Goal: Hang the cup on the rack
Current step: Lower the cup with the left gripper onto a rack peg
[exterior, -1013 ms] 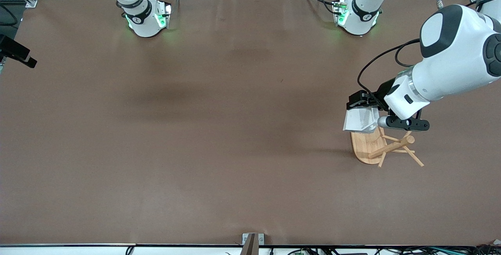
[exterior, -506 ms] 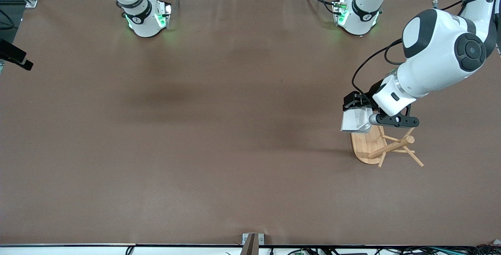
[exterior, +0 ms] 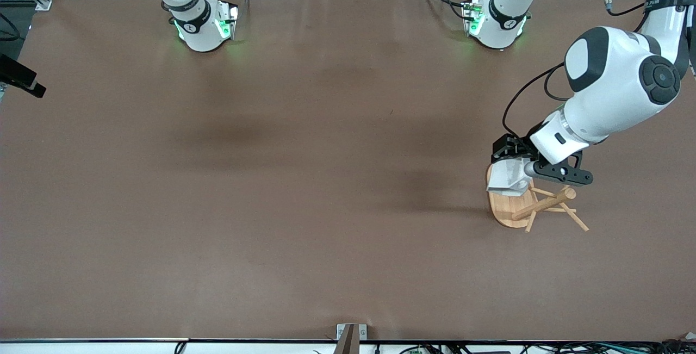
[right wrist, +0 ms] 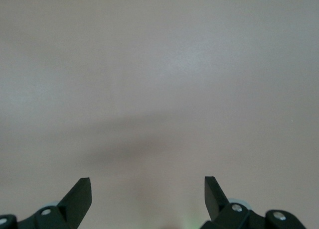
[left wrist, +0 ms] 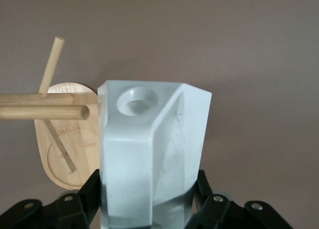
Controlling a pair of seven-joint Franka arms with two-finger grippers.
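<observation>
We have the small white faceted mug with its blocky, hole-pierced handle, the cup (left wrist: pixel 149 154), clamped between the jaws of our left gripper (exterior: pixel 514 172), and we hold it in the air over the oval base of the light bamboo mug tree, the rack (exterior: pixel 511 204), which stands on the brown counter (exterior: pixel 304 180) toward the left arm's end. In the left wrist view the cup's handle faces away from the gripper with its round hole (left wrist: pixel 137 100) uppermost, and the blunt tip of one thin peg (left wrist: pixel 82 112) lies just beside the handle's edge, level with the hole but not yet in it; we judge the cup is held this way so the hole can be slid sideways onto that peg. The grip sits on the cup's body, which leaves the handle free for the peg. The next move likely calls for a small sideways shift to line hole and peg before pushing on. Our right gripper (right wrist: pixel 148 189) waits over bare counter, its jaws apart and holding nothing.
</observation>
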